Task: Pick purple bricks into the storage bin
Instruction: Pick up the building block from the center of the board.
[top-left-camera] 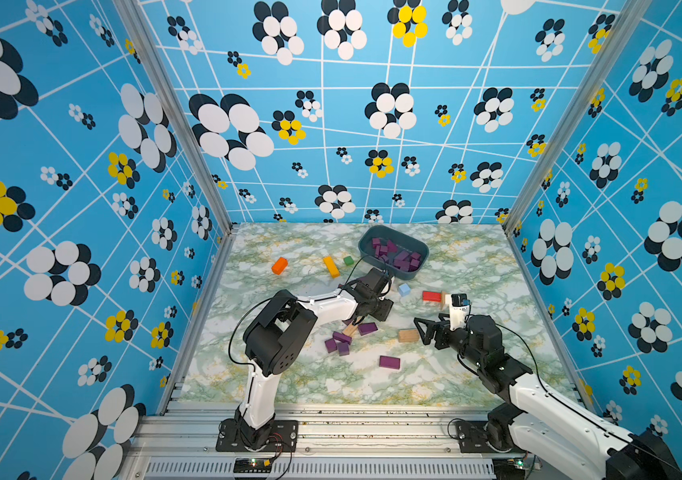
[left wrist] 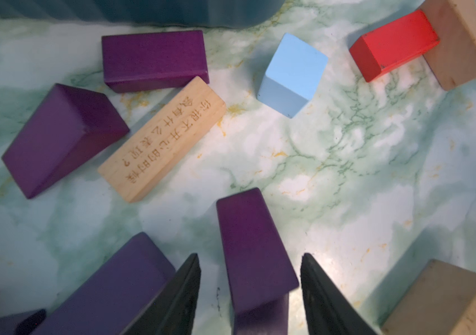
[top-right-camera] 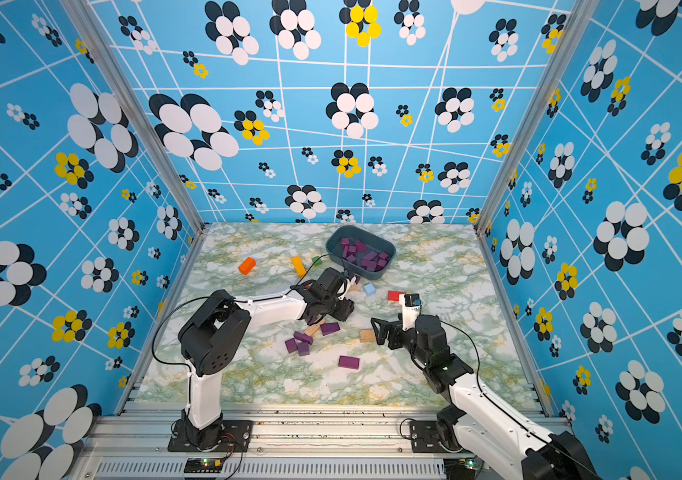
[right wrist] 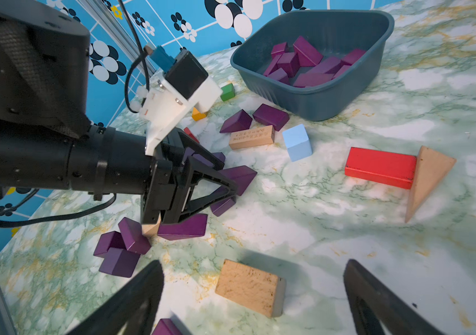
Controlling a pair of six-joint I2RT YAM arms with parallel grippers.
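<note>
The storage bin (top-left-camera: 366,254) stands at the back of the table with several purple bricks (top-left-camera: 399,255) inside. More purple bricks (top-left-camera: 341,337) lie loose mid-table, and one (top-left-camera: 389,362) lies nearer the front. My left gripper (left wrist: 249,255) is down at the table, just in front of the bin. Its jaws straddle a purple wedge (left wrist: 254,246): one finger is almost on it, while a gap shows at the other. In the right wrist view that wedge (right wrist: 242,177) lies under the left fingers. My right gripper (right wrist: 254,262) hovers open and empty over a tan block (right wrist: 249,287).
A light-blue cube (top-left-camera: 404,289), a red block (top-left-camera: 431,296) against a tan wedge (right wrist: 428,179), and an engraved tan bar (left wrist: 162,139) lie near the bin. Orange (top-left-camera: 279,265), yellow (top-left-camera: 331,266) and green (top-left-camera: 348,260) blocks sit at the back left.
</note>
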